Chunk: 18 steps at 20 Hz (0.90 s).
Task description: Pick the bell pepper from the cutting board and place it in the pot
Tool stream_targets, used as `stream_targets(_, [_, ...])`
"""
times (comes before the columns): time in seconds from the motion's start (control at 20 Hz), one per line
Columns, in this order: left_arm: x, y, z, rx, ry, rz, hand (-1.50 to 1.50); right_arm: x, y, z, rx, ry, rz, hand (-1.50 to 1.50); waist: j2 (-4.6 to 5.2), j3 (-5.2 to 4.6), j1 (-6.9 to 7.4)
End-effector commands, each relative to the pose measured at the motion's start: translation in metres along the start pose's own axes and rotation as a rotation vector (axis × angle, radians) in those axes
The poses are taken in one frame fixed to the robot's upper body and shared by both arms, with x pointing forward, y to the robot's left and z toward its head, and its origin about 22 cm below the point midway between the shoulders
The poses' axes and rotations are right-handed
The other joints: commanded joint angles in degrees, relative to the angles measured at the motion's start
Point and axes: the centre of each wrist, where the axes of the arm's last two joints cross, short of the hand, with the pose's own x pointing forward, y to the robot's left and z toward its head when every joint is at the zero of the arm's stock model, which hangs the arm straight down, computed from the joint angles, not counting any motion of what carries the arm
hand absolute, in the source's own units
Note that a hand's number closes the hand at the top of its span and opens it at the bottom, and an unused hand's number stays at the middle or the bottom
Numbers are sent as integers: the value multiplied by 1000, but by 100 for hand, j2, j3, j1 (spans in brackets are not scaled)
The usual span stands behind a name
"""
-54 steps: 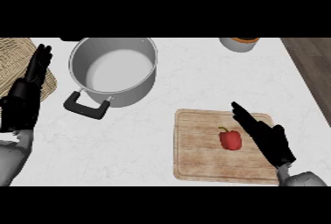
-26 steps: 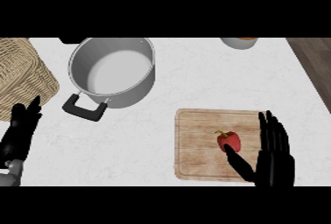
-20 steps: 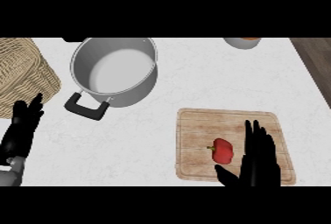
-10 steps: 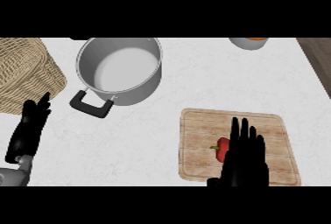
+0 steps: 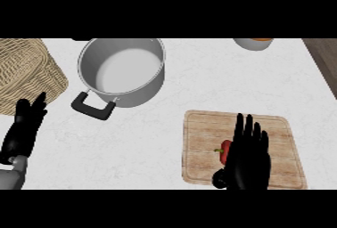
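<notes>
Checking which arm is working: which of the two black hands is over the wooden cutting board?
The right hand, straight-fingered, hovers over the wooden cutting board, partly covering the red bell pepper. The left hand rests open at the view's left edge.

red bell pepper (image 5: pixel 226 147), pale wood-grain cutting board (image 5: pixel 203 133), grey pot (image 5: pixel 125 71), black hand (image 5: pixel 247 156)

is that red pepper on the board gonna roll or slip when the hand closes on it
Probably a bit: the bell pepper looks rounded and glossy, so it may roll on the flat cutting board. The right hand covers most of it, fingers straight. Likely light and stiff.
</notes>
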Motion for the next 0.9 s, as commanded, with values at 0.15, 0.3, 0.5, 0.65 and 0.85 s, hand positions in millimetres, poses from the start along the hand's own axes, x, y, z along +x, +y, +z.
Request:
stream_targets(0.15, [0,-6,-8,-1,-3,-6,0,-12,16,-9,8,119,16,-150,-2,2,-44])
stream_targets(0.3, [6,-1,4,5,-6,-22,0,6,15,-8,9,106,27,-150,-6,3,-11])
stream_targets(0.5, [-6,2,8,-9,-2,-11,0,15,13,-41,-4,132,46,-150,-1,2,16])
stream_targets(0.65, [8,-9,0,-4,8,-7,0,5,25,-39,33,164,62,-150,1,2,-23])
stream_targets(0.85, [8,-10,3,-11,-11,-4,0,7,32,-32,63,186,49,-150,-4,3,-12])
